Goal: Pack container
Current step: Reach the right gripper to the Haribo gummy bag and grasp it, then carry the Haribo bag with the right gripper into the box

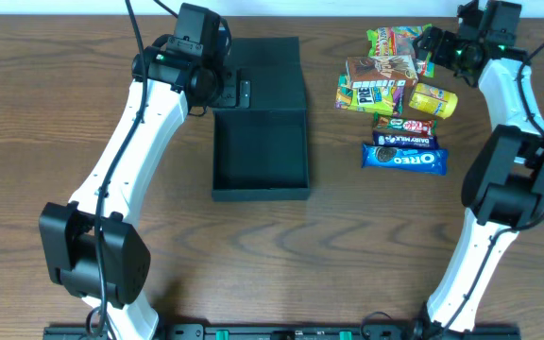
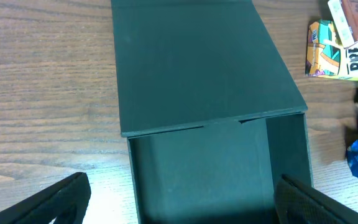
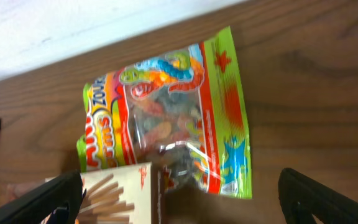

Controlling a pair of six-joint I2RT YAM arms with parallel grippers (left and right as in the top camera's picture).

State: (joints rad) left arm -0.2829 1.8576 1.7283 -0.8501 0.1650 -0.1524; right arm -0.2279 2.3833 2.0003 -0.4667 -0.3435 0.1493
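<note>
Your left hand hangs over the dark teal-black rectangular cardboard box, fingers spread wide, gripping nothing. The box sits on the brown wooden worktop, left of centre, with its hinged flap lid laid back flat on the far side. Your right hand is spread wide too, above the green clear-windowed bag of gummy worms at the far end of the snack pile, right of the box. A blue Oreo packet lies at the pile's near end.
</note>
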